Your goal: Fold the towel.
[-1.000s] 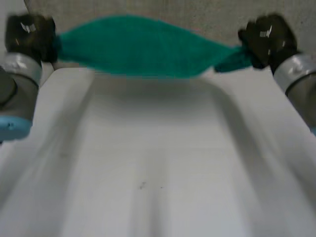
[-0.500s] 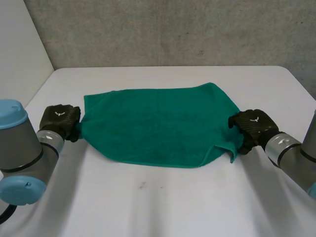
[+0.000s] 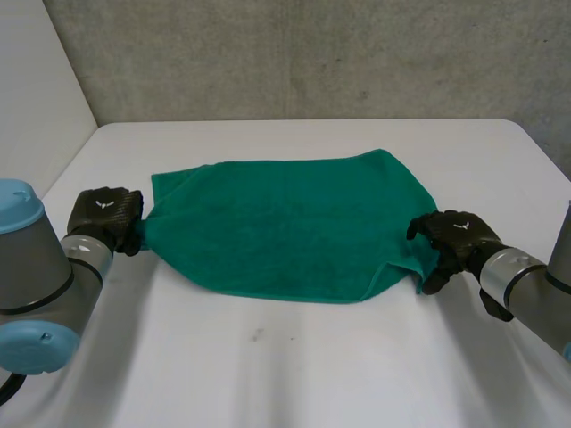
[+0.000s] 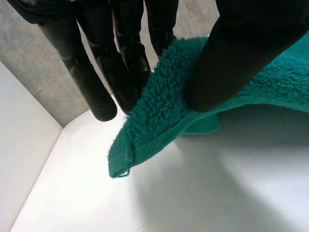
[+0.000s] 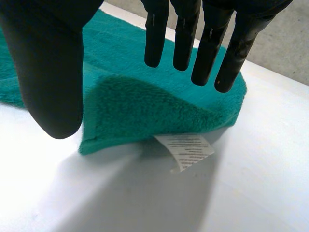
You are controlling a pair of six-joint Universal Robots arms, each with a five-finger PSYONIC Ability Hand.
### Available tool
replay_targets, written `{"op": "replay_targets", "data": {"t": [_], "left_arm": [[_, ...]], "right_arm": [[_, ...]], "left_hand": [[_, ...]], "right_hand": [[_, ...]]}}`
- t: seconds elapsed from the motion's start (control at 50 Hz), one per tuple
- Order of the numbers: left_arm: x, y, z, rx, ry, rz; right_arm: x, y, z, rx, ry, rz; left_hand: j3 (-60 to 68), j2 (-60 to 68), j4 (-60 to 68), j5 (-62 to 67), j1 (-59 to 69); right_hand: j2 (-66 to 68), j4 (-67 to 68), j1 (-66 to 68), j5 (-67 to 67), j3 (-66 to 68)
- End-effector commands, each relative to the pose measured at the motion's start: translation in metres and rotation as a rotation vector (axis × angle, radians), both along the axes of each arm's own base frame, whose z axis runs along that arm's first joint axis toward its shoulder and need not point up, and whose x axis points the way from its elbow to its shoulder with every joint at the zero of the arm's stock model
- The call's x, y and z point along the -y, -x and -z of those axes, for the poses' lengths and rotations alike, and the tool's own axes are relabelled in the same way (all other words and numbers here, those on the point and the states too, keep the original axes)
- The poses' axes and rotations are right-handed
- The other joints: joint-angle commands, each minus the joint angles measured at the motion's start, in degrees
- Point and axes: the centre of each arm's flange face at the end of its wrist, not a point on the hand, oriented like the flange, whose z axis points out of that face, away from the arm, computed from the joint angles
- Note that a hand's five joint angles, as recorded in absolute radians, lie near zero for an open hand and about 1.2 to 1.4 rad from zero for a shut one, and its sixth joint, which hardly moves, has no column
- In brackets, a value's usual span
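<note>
On the white table (image 3: 294, 374), a little beyond its middle, the green towel (image 3: 285, 223) lies spread out and mostly flat. Its long edges run from 9 o'clock to 3 o'clock in the head view. A grey wall (image 3: 312, 53) stands behind the table at 12 o'clock.

My left hand (image 3: 105, 217) sits at the towel's 9 o'clock end, at the near corner of that short edge. It is clamped on the cloth. In my left wrist view the thumb (image 4: 241, 53) presses down on the fluffy pile while the fingers (image 4: 120, 72) back it from the other side, so the corner is pinched between them. That corner is raised off the table with a shadow beneath it. Its hemmed tip (image 4: 123, 162) hangs free just past my fingertips, with a small loop of thread at the very end.

My right hand (image 3: 457, 239) is at about 4 o'clock of the towel, at the near corner of the other short edge. It grasps nothing. In my right wrist view the fingers (image 5: 183, 34) are straight and spread above the cloth, and the thumb (image 5: 53, 63) stands well apart from them, with the towel's corner lying below the gap. I cannot tell whether the fingertips touch the pile. The corner humps up slightly there, and a white care label (image 5: 186, 150) sticks out from under its hem, flat on the table. In the head view a narrow flap of the hem (image 3: 406, 267) turns down beside my right hand.
</note>
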Motion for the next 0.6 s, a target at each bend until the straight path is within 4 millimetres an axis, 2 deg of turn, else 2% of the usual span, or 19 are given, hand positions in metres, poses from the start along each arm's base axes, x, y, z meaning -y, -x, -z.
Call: {"op": "replay_targets", "data": {"t": [0.02, 0.14, 0.2, 0.24, 0.3, 0.34, 0.36, 0.38, 0.44, 0.46, 0.52, 0.56, 0.6], "left_arm": [[-0.001, 0.0, 0.001, -0.006, -0.007, 0.0], [-0.004, 0.0, 0.005, -0.003, -0.02, 0.001], [-0.005, 0.0, 0.006, -0.003, -0.023, 0.004], [-0.005, -0.001, 0.006, -0.002, -0.025, 0.001], [-0.005, -0.001, 0.005, 0.001, -0.024, 0.002], [-0.007, -0.001, 0.001, 0.005, -0.026, 0.003], [-0.009, -0.001, -0.002, 0.004, -0.024, 0.003], [-0.009, -0.001, -0.002, 0.004, -0.023, 0.003], [-0.02, -0.006, -0.028, 0.005, -0.017, 0.0], [-0.023, -0.007, -0.033, 0.005, -0.019, -0.001], [-0.035, -0.01, -0.053, 0.003, -0.013, 0.0], [-0.053, -0.016, -0.081, 0.002, 0.013, -0.002], [-0.062, -0.018, -0.09, 0.007, 0.021, 0.001]], "right_arm": [[0.021, -0.014, 0.022, 0.024, -0.016, 0.053], [0.03, -0.016, 0.015, 0.044, 0.01, 0.093], [0.032, -0.018, 0.013, 0.052, 0.012, 0.095], [0.033, -0.018, 0.013, 0.05, 0.009, 0.101], [0.033, -0.016, 0.013, 0.041, 0.003, 0.112], [0.033, -0.014, 0.005, 0.021, 0.021, 0.128], [0.032, -0.013, -0.008, 0.011, 0.055, 0.138], [0.028, -0.011, -0.037, 0.003, 0.128, 0.136], [0.018, -0.005, -0.076, -0.04, 0.235, 0.123], [0.008, -0.004, -0.093, -0.095, 0.282, 0.098], [-0.008, -0.001, -0.108, -0.214, 0.323, 0.05], [-0.025, 0.003, -0.119, -0.343, 0.353, 0.003], [-0.037, 0.007, -0.125, -0.433, 0.364, -0.025]], "left_hand": [[11.62, 11.32, 11.18, 15.52, 14.6], [11.62, 11.32, 11.18, 15.52, 14.6], [11.62, 11.32, 11.18, 15.52, 14.6], [11.62, 11.32, 11.18, 15.52, 14.6], [11.62, 11.32, 11.18, 15.52, 14.6], [11.62, 11.32, 11.18, 15.52, 14.6], [11.62, 11.32, 11.18, 15.52, 14.6], [11.62, 11.32, 11.18, 15.52, 14.6], [11.62, 11.32, 11.18, 15.52, 14.6], [11.62, 11.32, 11.18, 15.52, 14.6], [11.62, 11.32, 11.18, 15.52, 14.6], [11.62, 11.32, 11.18, 15.52, 14.6], [11.62, 11.32, 11.18, 15.52, 14.6]], "right_hand": [[13.16, 13.02, 16.29, 12.62, 13.24], [22.92, 22.78, 26.05, 22.38, 23.0], [36.01, 35.88, 39.15, 35.48, 36.1], [53.4, 53.27, 56.54, 52.87, 53.49], [53.5, 53.36, 56.64, 52.97, 53.59], [53.5, 53.36, 56.64, 52.97, 53.59], [53.5, 53.36, 56.64, 52.97, 53.59], [53.5, 53.36, 56.64, 52.97, 53.59], [53.5, 53.36, 56.64, 52.97, 53.59], [53.5, 53.36, 56.64, 52.97, 53.59], [53.5, 53.36, 56.64, 52.97, 53.59], [53.5, 53.36, 56.64, 52.97, 53.59], [53.5, 53.36, 56.64, 52.97, 53.59]]}}
